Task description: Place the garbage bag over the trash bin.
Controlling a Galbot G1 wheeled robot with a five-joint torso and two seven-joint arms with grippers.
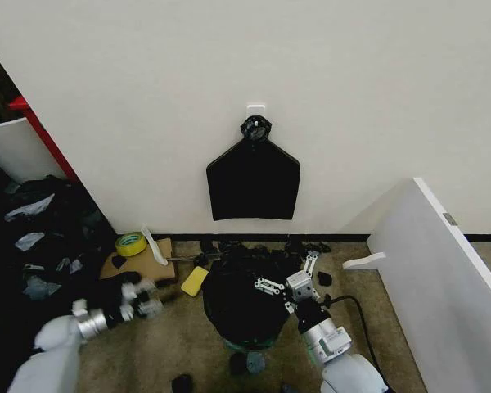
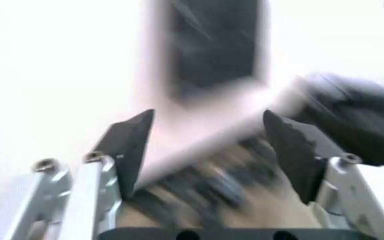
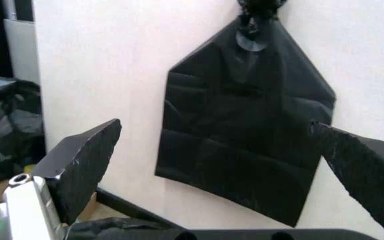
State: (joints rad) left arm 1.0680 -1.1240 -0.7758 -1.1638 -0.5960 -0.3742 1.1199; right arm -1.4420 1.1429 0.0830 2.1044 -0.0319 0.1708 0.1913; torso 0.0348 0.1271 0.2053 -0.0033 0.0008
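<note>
The garbage bag (image 1: pixel 241 299), glossy and crinkled, is draped over the trash bin and hides nearly all of it. A pale bit of the trash bin's base (image 1: pixel 244 347) shows below the bag. My right gripper (image 1: pixel 288 275) hovers open at the bag's right top edge, holding nothing. In the right wrist view the right gripper (image 3: pixel 215 127) has its fingers spread wide and faces the wall. My left gripper (image 1: pixel 147 295) is left of the bin, low over the floor and apart from the bag. It is open and blurred in the head view.
A flat bundle of black bags (image 1: pixel 254 176) (image 3: pixel 245 125) hangs from a wall hook. A yellow block (image 1: pixel 194 281), a tape roll (image 1: pixel 130 243) and cardboard (image 1: pixel 139 264) lie left of the bin. A white panel (image 1: pixel 442 278) stands at right, and dark bags (image 1: pixel 41 237) are heaped at left.
</note>
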